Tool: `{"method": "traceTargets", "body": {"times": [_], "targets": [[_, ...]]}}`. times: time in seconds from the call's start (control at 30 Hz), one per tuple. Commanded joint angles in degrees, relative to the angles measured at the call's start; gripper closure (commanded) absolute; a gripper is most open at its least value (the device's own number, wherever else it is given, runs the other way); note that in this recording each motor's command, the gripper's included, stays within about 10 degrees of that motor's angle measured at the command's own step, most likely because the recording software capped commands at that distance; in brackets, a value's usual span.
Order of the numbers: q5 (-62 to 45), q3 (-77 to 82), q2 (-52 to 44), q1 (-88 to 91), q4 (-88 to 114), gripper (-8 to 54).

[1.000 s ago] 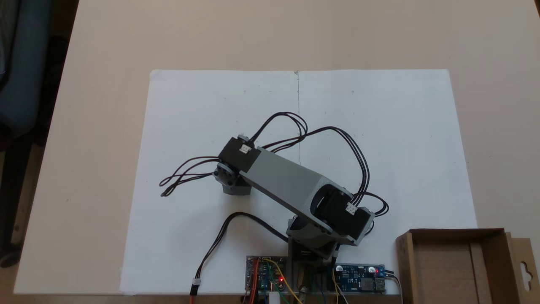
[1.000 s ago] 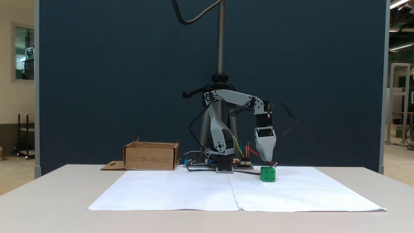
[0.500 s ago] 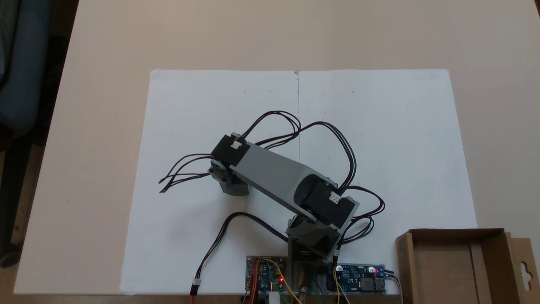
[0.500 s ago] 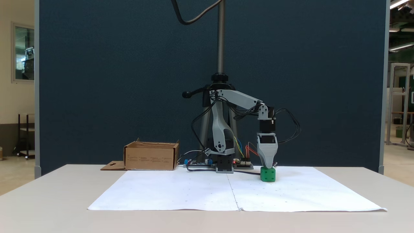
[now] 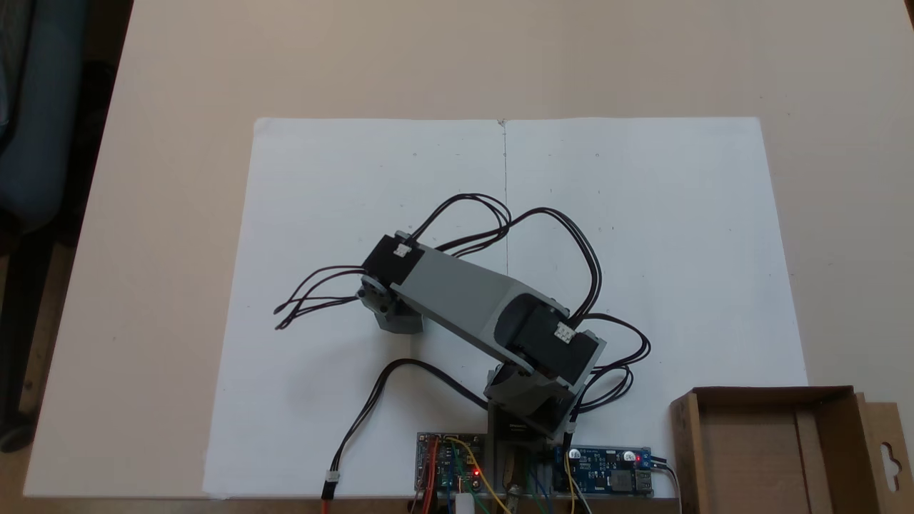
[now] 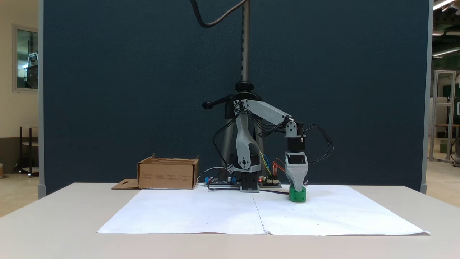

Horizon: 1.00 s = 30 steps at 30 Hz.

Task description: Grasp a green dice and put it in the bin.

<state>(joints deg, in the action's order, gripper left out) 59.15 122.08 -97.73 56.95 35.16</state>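
The fingers (image 6: 298, 185) point straight down and their tips reach the top of the green dice (image 6: 298, 194). From the side one finger hides the other, so I cannot tell if they are wide or closed. The dice sits on the white paper (image 6: 215, 212), near the desk (image 6: 72, 216) edge where the arm's base stands. I think the fingers should go a bit lower, sit evenly on both sides, squeeze gently, then lift. The bin (image 6: 168, 174) waits well apart, by a corner of that same edge.
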Motion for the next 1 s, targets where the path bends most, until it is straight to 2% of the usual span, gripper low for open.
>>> {"method": "traceTargets", "body": {"times": [0.0, 0.97], "targets": [[3.7, -0.5, -0.1, 0.5, -1.7, 2.5], [3.6, -0.5, 9.1, 0.6, -4.6, 4.3]]}}
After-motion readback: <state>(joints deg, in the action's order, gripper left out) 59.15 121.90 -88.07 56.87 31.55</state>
